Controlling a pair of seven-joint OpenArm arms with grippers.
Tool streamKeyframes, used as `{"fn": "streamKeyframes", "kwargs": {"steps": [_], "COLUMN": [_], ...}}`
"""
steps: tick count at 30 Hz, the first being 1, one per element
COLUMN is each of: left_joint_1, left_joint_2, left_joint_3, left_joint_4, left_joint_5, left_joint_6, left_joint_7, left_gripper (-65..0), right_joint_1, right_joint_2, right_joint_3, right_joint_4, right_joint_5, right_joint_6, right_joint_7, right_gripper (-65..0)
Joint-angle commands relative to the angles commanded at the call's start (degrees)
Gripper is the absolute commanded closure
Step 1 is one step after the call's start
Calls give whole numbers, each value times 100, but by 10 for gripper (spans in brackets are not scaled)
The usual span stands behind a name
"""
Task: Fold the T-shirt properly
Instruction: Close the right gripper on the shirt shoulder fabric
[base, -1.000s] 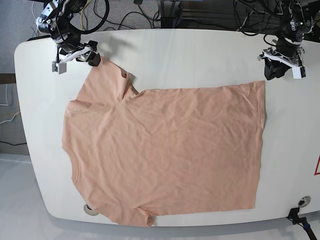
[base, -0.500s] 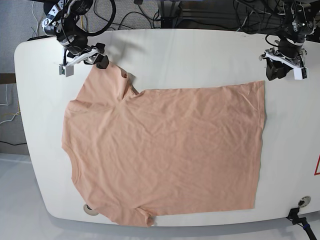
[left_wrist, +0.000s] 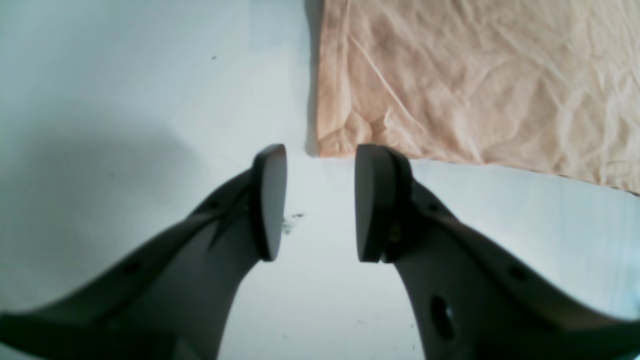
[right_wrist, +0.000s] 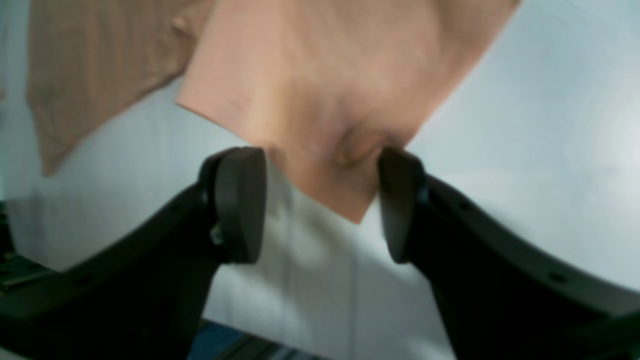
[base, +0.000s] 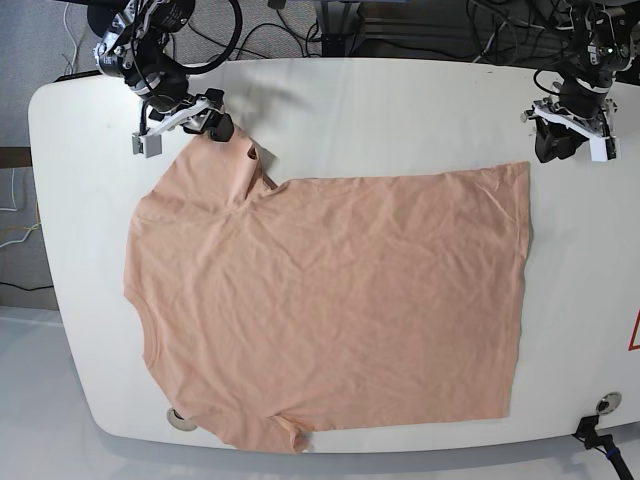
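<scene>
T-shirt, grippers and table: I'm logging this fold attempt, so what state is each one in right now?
T-shirt: spread flat and unfolded, wrinkled, one sleeve corner between the right gripper's fingers.
Right gripper: open, straddling the sleeve corner.
Left gripper: open, holding nothing, just off the hem corner, over bare table.
Table: white, the shirt covering much of it.

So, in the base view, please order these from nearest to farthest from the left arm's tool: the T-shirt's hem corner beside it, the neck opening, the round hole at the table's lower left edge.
From the left tool:
1. Hem corner of the peach cotton T-shirt, just beside it.
2. Neck opening, across the table.
3. Round hole, opposite lower edge.
</scene>
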Motion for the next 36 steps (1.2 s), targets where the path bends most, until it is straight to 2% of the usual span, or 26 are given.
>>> {"fn": "streamKeyframes", "kwargs": {"steps": [10, 16, 22, 30, 32, 36], "left_joint_1": [0, 0, 0, -35, -35, -35], "left_joint_2": [-114, -114, -114, -114, -114, -114], "left_joint_3": [-9, -9, -9, 0, 0, -9], "left_joint_4": [0, 0, -18, -18, -18, -18], "left_joint_5": [-9, -9, 0, -9, 0, 0], "left_joint_6": [0, 0, 0, 0, 0, 0], "left_joint_7": [0, 0, 0, 0, 0, 0], "left_gripper": [-215, -215, -215, -215, -215, -215], "right_joint_1": [273, 105, -413, -668, -651, -484], "right_joint_2": [0, 0, 0, 0, 0, 0], "right_joint_3": [0, 9, 9, 53, 237, 334], "right_joint_4": [-264, -220, 387, 440, 440, 422], "right_joint_5": [0, 9, 598, 993, 985, 958], "right_joint_6": [9, 9, -9, -651, -809, -888], "right_joint_7": [9, -202, -211, -211, -202, -202], "right_gripper": [-350, -350, -350, -350, -350, -351]}}
